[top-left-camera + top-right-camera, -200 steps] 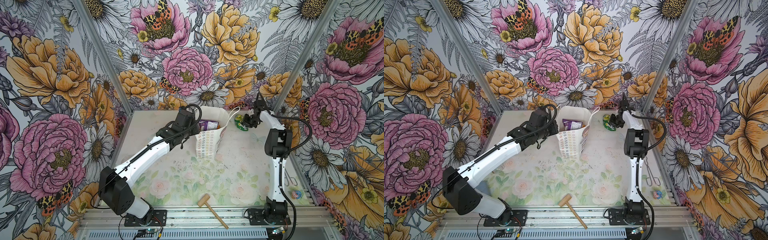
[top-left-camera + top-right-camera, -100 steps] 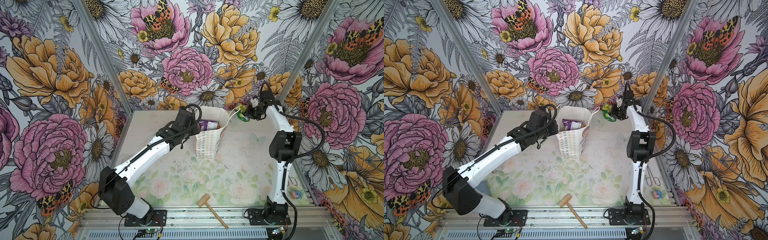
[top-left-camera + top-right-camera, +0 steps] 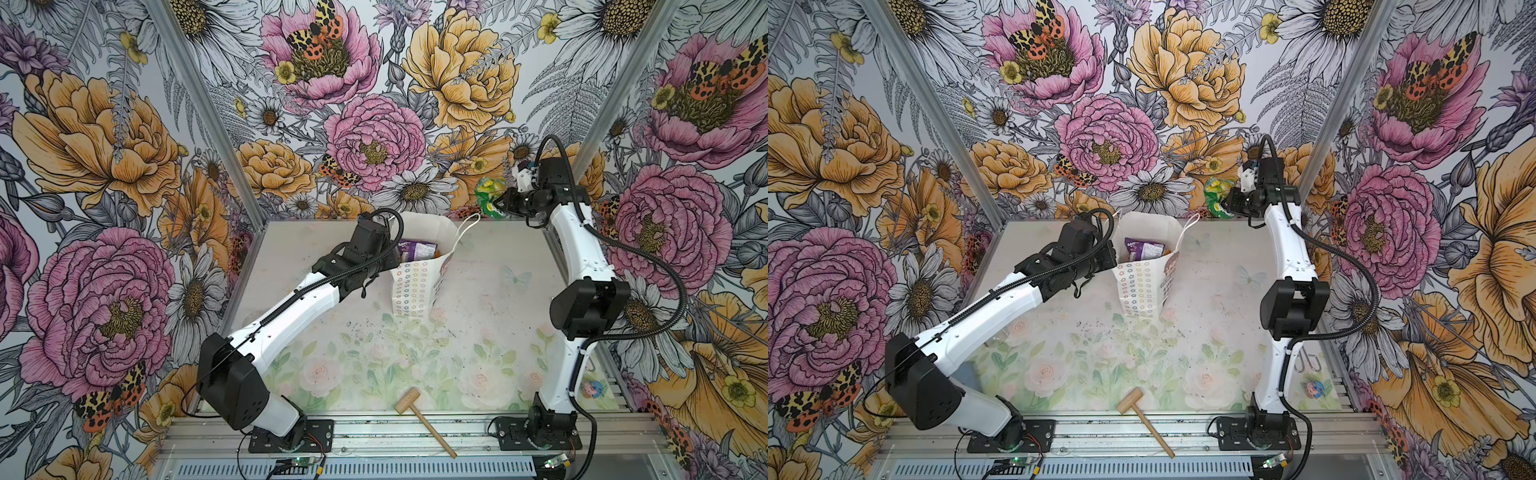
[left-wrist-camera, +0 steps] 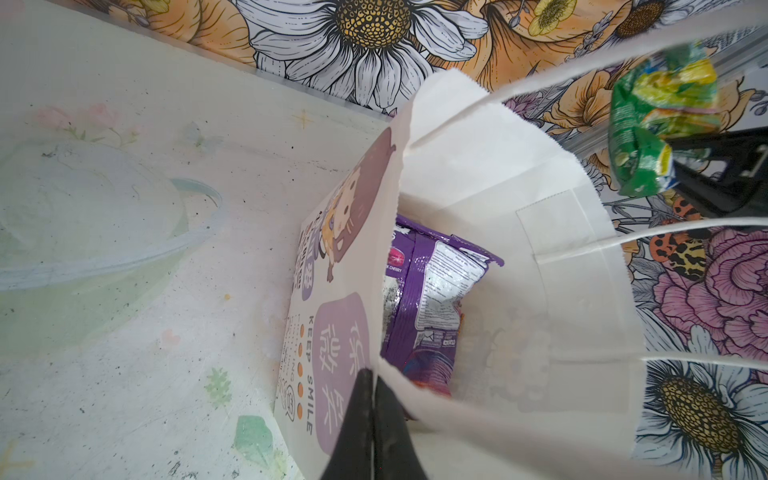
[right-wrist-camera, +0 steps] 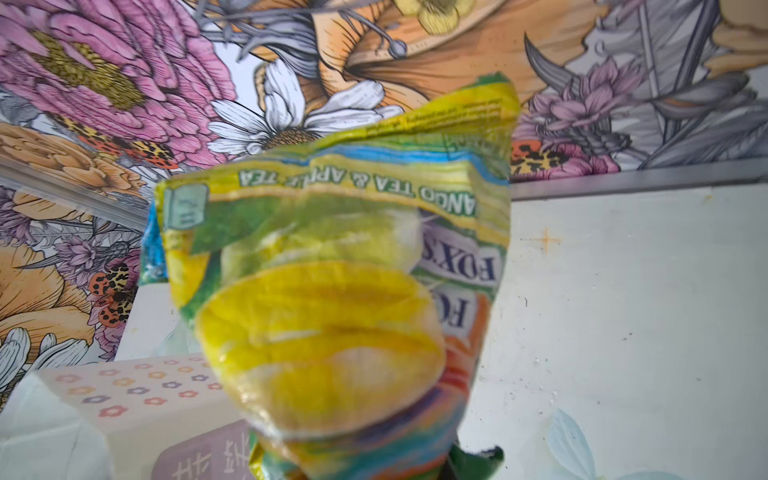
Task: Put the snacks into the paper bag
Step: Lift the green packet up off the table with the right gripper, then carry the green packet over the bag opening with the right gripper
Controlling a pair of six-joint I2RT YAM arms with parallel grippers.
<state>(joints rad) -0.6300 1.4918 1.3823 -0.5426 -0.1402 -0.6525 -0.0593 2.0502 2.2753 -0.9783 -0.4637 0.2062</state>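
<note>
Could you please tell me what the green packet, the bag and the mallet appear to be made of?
The green packet looks like glossy plastic film, crinkled and shiny; the bag, matte white paper, sharply creased; the mallet, probably pale unfinished wood.

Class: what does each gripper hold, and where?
Left gripper pinches the white paper bag's top rim; right gripper grips the glossy green-and-yellow candy packet by one end.

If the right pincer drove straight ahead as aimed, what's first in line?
Likely the floral wall. The right pincer, shut on the green packet, seems aimed above and behind the paper bag, clearing it; depth unclear.
</note>
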